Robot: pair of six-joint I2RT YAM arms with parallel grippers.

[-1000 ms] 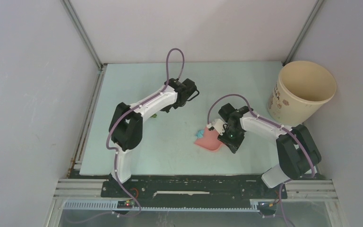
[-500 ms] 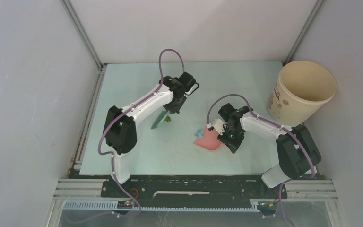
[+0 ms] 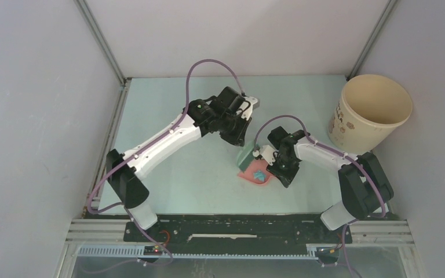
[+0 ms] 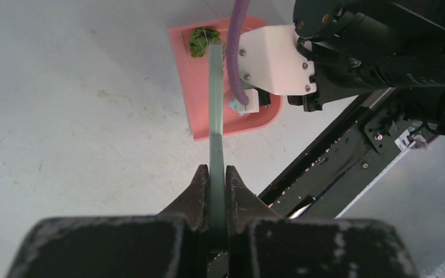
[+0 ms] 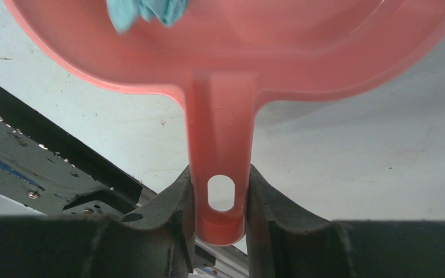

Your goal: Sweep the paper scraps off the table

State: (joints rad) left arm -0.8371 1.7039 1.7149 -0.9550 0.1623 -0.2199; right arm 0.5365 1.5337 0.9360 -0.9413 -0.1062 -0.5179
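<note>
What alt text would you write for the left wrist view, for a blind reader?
The left gripper, shut on a thin green brush, holds it over a pink dustpan on the pale table. A green paper scrap lies in the dustpan at the brush's far end.

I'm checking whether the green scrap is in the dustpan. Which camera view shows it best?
The left wrist view: the green scrap lies on the dustpan at the tip of the brush. The top external view does not show it. The right wrist view shows only a light blue scrap in the dustpan.
</note>
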